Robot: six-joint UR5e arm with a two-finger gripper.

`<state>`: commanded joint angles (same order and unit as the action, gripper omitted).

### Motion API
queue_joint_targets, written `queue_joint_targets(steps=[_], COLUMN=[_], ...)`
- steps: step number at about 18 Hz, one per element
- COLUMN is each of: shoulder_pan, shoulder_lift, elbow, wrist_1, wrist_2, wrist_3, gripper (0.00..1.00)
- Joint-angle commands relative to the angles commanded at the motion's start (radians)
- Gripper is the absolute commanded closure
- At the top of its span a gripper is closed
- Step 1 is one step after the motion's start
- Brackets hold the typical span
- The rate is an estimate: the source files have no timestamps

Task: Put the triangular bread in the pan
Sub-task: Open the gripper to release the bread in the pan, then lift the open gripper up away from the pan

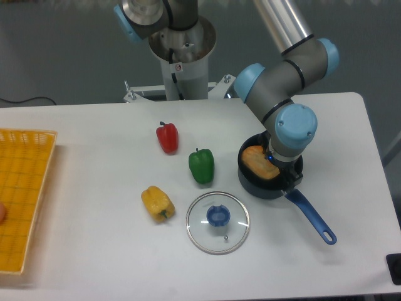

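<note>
Now the triangular bread (257, 162) is seen inside the pan (266, 187), directly under the gripper (274, 164). Its jaws are hidden, so grip cannot be judged.

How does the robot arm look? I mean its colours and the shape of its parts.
The arm has thick grey metallic tubes joined by rounded light blue caps at the joints. The pale mounting column carries a small red-and-white sticker. The gripper itself is hidden under the wrist.

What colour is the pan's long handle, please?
Blue; the handle shows clearly in the fixed camera view.
</note>
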<state>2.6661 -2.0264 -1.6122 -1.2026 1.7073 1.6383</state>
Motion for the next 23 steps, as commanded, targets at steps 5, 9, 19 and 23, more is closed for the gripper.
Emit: queue_joint_targets(steps=[5, 9, 19, 23], shoulder_pan=[0.000, -0.003, 0.003, -0.002], shoulder_lift=[-0.006, -0.002, 0.120, 0.149], elbow=[0.005, 0.005, 0.020, 0.028], wrist_1=[-0.003, -0.003, -0.020, -0.032], wrist_2=[0.002, 0.000, -0.063, -0.057], wrist_3=[0.002, 0.000, 0.002, -0.002], gripper=[0.01, 0.01, 0.00, 0.00])
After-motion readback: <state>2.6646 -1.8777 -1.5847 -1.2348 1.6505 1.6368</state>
